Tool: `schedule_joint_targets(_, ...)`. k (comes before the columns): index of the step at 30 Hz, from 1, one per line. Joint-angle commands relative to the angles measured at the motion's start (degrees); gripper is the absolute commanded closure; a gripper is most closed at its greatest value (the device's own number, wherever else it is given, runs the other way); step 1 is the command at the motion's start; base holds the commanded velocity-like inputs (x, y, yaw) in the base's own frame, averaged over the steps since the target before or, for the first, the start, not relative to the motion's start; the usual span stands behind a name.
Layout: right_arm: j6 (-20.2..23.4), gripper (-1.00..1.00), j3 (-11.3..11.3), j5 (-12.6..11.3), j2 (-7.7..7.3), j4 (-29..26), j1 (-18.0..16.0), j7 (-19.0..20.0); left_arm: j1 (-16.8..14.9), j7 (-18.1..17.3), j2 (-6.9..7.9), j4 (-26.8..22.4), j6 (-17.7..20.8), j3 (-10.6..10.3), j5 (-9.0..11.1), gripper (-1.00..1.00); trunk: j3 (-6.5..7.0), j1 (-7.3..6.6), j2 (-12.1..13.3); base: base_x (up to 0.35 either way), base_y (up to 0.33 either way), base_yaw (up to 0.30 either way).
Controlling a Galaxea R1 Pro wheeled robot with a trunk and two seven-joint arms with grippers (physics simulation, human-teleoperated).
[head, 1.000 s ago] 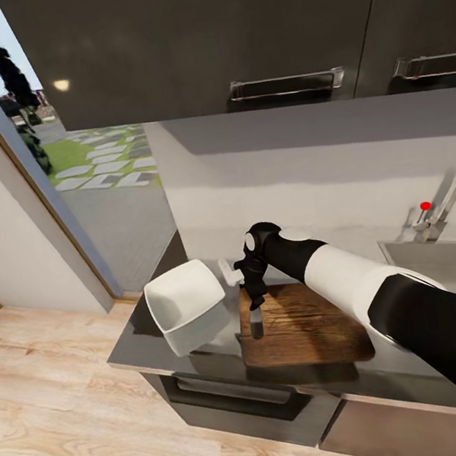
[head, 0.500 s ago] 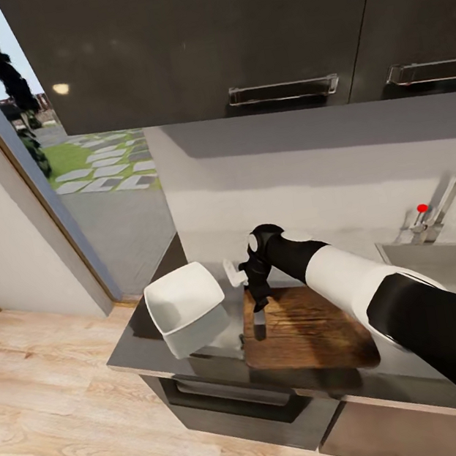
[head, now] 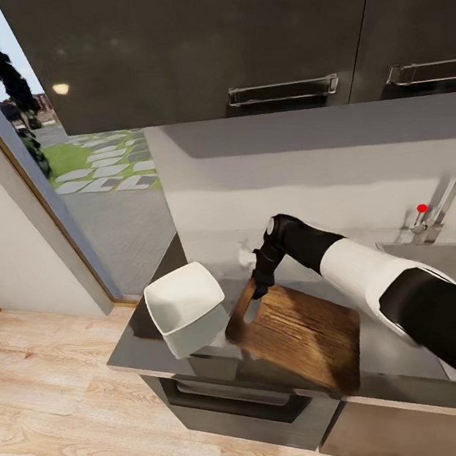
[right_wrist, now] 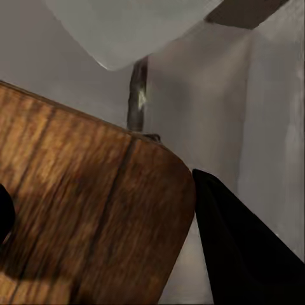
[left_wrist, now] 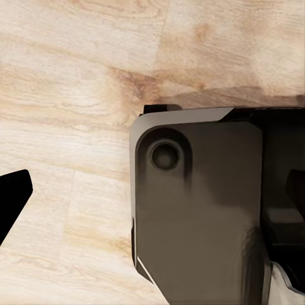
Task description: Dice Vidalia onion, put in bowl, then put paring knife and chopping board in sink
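Note:
The wooden chopping board (head: 306, 341) lies skewed on the dark countertop (head: 135, 347), its far left corner raised. My right gripper (head: 260, 289) is shut on that corner. In the right wrist view the board (right_wrist: 82, 203) sits between the fingers of my right gripper (right_wrist: 101, 184). The white square bowl (head: 185, 305) stands just left of the board and looks empty. The sink (head: 441, 259) is at the far right. I cannot pick out the paring knife for sure; the onion is out of view. My left gripper (left_wrist: 159, 184) hangs open over the floor.
A chrome tap (head: 449, 198) with a red knob stands behind the sink. Dark wall cabinets (head: 225, 35) hang low over the counter. A drawer with a bar handle (head: 234, 397) sits below the board. Left of the counter are wooden floor (head: 69, 432) and a glass door.
The board has swung round and its far left corner has lifted with my right gripper, which moved up and to the right. The handle slot in the board still shows.

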Motion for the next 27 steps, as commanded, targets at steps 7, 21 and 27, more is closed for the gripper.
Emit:
schedule_joint_targets(7, 4.8, 1.0, -6.3, -0.1, -1.44, -0.1, 0.0, -2.6, 0.0, 0.0, 0.0, -0.1, -0.1, -0.1, 0.0, -1.0, -0.1, 0.03, -0.1, 0.0, 0.0, 0.0)
schedule_joint_targets(21, 10.6, 1.0, -8.3, -0.1, -2.12, -0.5, 0.0, -7.6, 0.0, 0.0, 0.0, 0.0, -0.1, -0.1, 0.0, -1.0, -0.1, 0.03, -0.1, -0.128, 0.0, 0.0)
schedule_joint_targets(27, 13.4, 1.0, -8.3, -0.3, -2.07, -0.2, 0.0, -10.5, 0.0, 0.0, 0.0, 1.1, -0.1, 0.0, -0.1, -1.0, -0.1, 0.03, -0.1, -0.062, 0.0, 0.0)
